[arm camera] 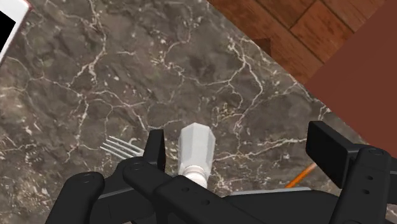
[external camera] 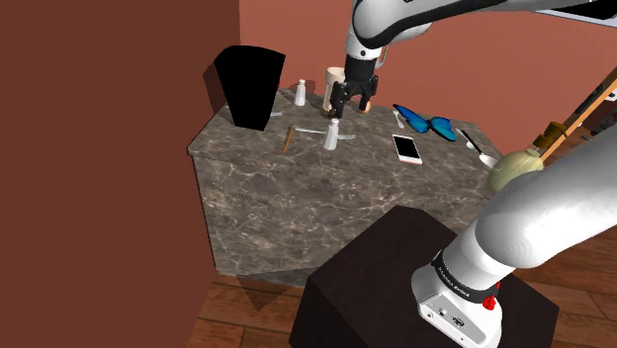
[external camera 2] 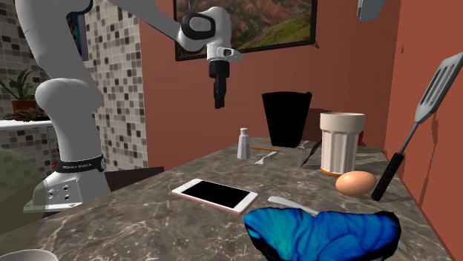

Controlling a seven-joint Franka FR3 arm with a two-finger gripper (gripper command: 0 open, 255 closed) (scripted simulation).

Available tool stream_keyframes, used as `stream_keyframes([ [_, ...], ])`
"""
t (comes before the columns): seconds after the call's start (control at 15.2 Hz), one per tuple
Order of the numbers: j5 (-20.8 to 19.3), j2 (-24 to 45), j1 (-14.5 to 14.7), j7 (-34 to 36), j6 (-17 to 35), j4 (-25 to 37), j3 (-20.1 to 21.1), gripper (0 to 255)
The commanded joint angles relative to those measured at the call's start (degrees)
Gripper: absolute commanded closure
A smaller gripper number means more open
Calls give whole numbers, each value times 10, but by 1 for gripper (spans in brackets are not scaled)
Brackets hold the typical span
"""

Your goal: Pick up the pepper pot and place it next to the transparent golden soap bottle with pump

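**Fingers open over pepper pot**

I see both fingers released, hanging above the table. The white pot stands upright below, between them, nearer one, untouched, beside a fork. Lettering on the arm's base band is too small to read. Dark veined marble, reddish-brown walls, wood floor.

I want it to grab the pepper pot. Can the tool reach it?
Probably yes. The open tool hangs above the pot with nothing between them; the fork lies beside the pot, not over it.

phone cut by edge, fork half-hidden
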Motion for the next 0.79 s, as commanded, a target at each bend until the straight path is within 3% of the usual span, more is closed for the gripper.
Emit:
stream_keyframes([
  [0.0, -4, 43, -6, 8, 33, 14, -4, 0],
  [0.46, -13, 178, -19, 35, 103, 94, -16, 0],
  [0.73, -14, 193, -21, 36, 132, 80, -17, 0],
])
